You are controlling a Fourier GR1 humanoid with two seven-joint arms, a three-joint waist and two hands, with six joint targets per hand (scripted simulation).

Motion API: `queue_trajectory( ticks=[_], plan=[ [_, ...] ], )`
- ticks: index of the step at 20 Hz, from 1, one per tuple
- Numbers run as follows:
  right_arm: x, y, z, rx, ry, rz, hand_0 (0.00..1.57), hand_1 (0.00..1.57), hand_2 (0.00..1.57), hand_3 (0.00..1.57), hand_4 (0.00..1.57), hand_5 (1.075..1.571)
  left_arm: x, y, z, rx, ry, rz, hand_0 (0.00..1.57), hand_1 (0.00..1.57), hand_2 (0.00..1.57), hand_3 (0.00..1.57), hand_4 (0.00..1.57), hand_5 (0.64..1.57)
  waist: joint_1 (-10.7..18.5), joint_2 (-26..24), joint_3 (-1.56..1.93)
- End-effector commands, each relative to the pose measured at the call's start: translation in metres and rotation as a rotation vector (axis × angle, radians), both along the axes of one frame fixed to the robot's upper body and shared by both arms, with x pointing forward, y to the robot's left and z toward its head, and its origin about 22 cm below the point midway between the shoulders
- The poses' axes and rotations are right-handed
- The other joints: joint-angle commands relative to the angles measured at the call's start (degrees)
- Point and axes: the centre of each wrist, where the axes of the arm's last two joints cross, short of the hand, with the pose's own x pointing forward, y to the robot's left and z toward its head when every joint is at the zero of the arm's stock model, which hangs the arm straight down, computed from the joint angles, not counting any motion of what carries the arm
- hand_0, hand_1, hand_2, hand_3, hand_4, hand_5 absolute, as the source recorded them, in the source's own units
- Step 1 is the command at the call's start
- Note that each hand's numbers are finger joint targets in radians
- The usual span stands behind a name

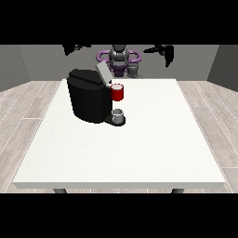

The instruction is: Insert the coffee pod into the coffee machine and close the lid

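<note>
Grey cup upright on the base of the black coffee machine [89, 96], well below and in front of both raised hands. Lid [103, 73] tilted open; a red thing at the machine [117, 92] just above the cup. Hand at the view's left [75, 48] and hand at the view's right [163, 51] both high above the white table [153, 139], holding nothing; finger spread cannot be told.
</note>
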Motion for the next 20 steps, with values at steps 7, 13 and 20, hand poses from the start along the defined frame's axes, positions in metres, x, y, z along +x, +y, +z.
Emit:
queue_trajectory(
  ticks=[7,13,20],
  plan=[
    [0.016,0.014,0.032,-0.036,-0.028,0.158,0.00,0.00,0.00,0.00,0.00,1.571,-0.030,-0.013,-0.015,-0.092,0.024,-0.019,0.00,0.00,0.00,0.00,0.09,1.571,4.9,0.4,0.03],
    [0.045,0.013,0.056,-0.084,-0.076,0.160,0.00,0.00,0.00,0.00,0.16,1.571,-0.034,-0.021,0.008,-0.118,-0.029,-0.046,0.00,0.00,0.00,0.00,0.00,1.571,7.6,4.2,0.03],
    [0.061,0.038,0.061,-0.017,-0.140,0.198,0.00,0.00,0.00,0.00,0.00,1.571,-0.045,-0.020,0.023,-0.135,-0.075,-0.001,0.00,0.00,0.00,0.00,0.00,1.571,6.1,10.1,0.02]
  ],
)
